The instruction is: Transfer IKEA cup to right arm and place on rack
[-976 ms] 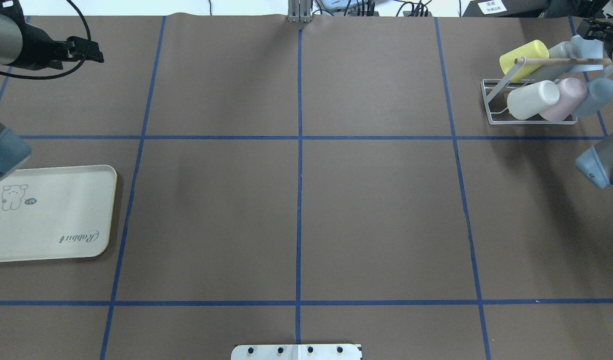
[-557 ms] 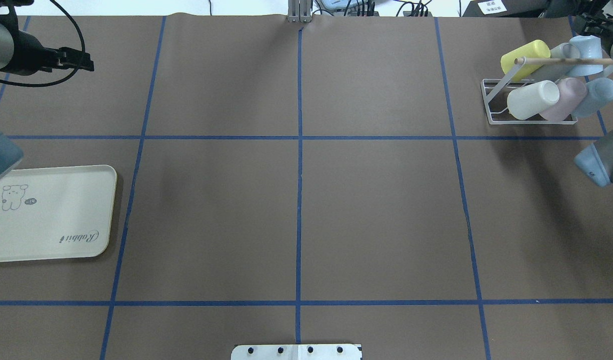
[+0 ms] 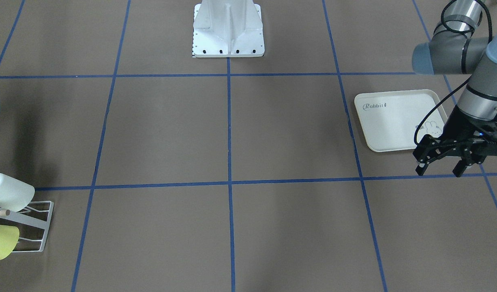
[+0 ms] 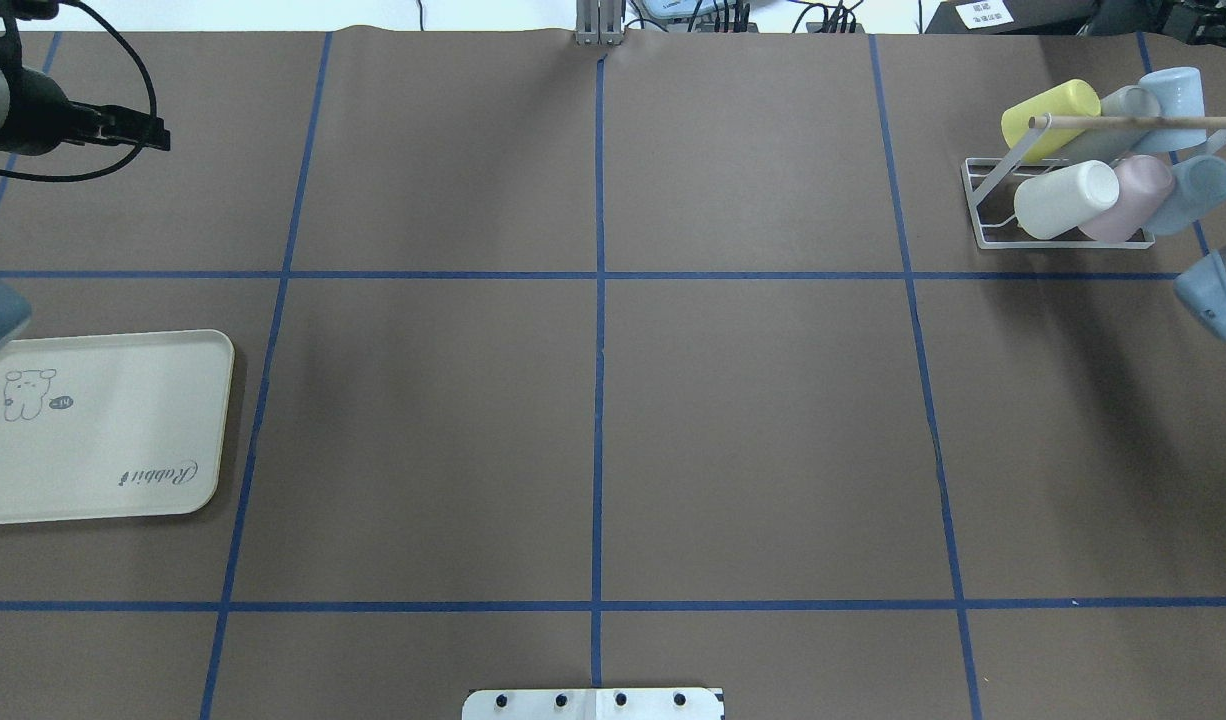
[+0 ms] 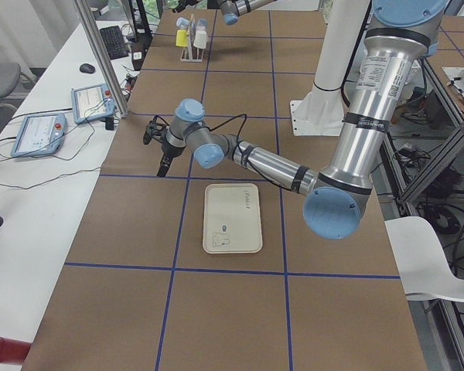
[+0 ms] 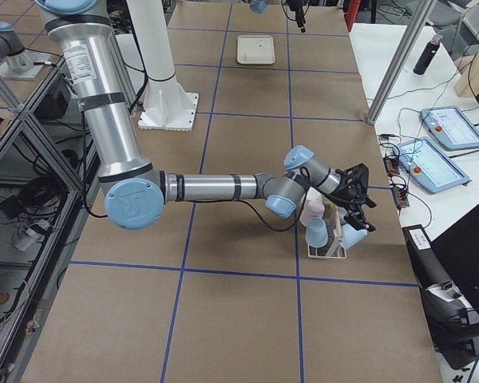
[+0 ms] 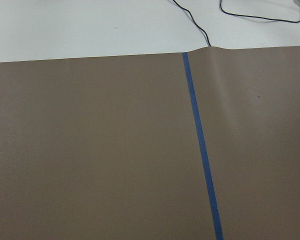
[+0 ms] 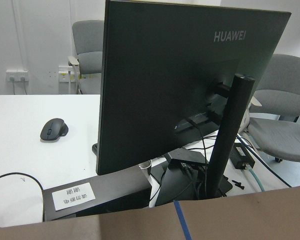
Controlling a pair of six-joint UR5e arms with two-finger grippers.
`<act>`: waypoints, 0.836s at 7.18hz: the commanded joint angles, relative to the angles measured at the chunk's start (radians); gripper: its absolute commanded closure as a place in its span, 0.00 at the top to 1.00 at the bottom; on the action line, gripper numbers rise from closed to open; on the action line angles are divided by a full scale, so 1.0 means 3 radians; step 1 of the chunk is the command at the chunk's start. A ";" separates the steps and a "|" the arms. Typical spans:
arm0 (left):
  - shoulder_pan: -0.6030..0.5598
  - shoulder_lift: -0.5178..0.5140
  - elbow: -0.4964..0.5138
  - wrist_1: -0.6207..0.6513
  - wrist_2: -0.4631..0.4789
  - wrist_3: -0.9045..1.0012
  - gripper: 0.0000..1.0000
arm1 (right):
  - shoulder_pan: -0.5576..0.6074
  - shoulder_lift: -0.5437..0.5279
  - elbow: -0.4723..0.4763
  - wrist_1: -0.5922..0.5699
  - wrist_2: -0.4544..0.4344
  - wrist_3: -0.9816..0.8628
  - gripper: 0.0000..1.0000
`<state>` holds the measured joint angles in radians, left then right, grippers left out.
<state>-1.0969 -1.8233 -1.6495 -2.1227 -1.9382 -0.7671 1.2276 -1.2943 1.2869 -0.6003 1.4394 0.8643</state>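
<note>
Noted pale-blue IKEA cup [image 4: 1176, 92] hung on rack [image 4: 976, 190], upper row; judged placing done. Found left fingers [image 3: 421, 164] spread, empty; same for right fingers [image 6: 362, 209] beside rack; next calls for backing off clear of dowel [image 4: 1133, 122].

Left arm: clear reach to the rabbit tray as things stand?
Likely yes: the left gripper hangs open near the rabbit tray, with only bare mat between them.
</note>
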 commanded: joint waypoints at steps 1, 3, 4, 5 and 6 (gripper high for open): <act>-0.0243 0.0115 0.0002 0.0141 -0.0038 0.0646 0.99 | 0.0447 0.0136 0.0107 -0.0450 0.0635 -0.0561 1.00; -0.0723 0.0233 0.0083 0.0295 -0.0526 0.1132 0.99 | 0.0805 0.0096 0.0520 -0.1273 0.1166 -0.1313 1.00; -0.1024 0.0233 0.0215 0.0447 -0.0863 0.1581 0.99 | 0.0999 0.0010 0.0826 -0.1783 0.1615 -0.1433 1.00; -0.1321 0.0213 0.0222 0.0905 -0.1145 0.1838 0.99 | 0.1041 -0.0229 0.1183 -0.2264 0.1837 -0.1763 1.00; -0.1410 0.0177 0.0206 0.1451 -0.1194 0.2074 0.99 | 0.1047 -0.0398 0.1521 -0.2780 0.1966 -0.2217 1.00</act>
<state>-1.4546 -1.7611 -1.5907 -1.8638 -2.2401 -0.2462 1.5254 -1.3474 1.6143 -1.2409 1.9549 0.3477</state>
